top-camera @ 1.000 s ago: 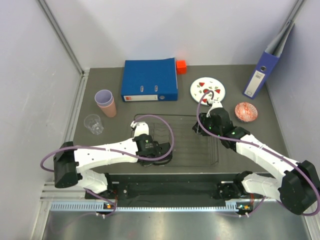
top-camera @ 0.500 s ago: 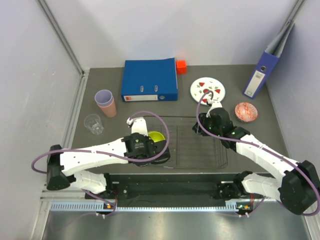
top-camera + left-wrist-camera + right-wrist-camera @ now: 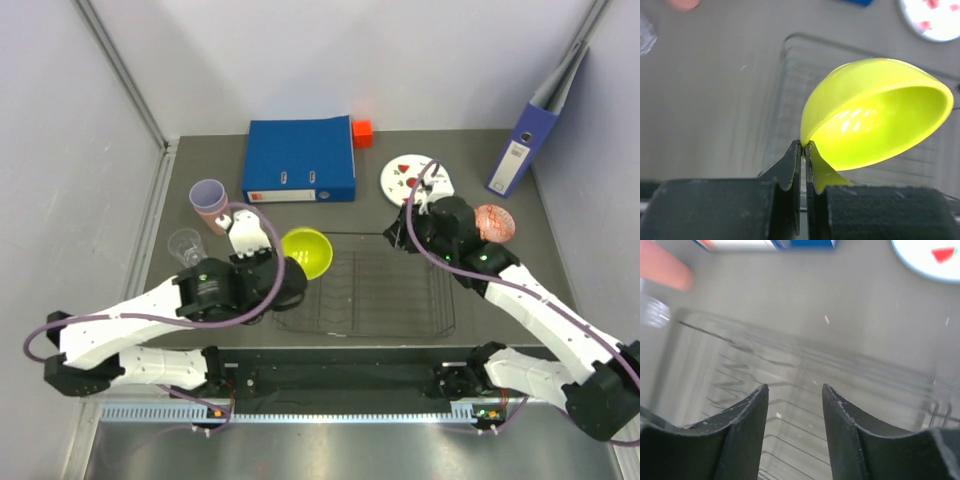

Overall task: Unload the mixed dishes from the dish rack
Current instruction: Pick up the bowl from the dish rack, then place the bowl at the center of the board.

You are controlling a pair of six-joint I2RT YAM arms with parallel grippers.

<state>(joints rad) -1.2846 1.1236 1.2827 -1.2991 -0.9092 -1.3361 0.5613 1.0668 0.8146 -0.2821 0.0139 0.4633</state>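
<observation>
**One bowl pinched at its rim**

Your left gripper (image 3: 803, 146) presses its jaws together on the rim of the lime-yellow bowl (image 3: 880, 120), which hangs tilted on its side over the left end of the dish rack (image 3: 400, 302). Your right gripper (image 3: 794, 390) is spread and empty above the rack's far rim.

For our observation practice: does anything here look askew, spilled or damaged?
Nothing spilled or broken. The bowl hangs tipped on edge, pinched by its rim in the left gripper, above the left end of the rack. One binder leans against the right wall.
</observation>
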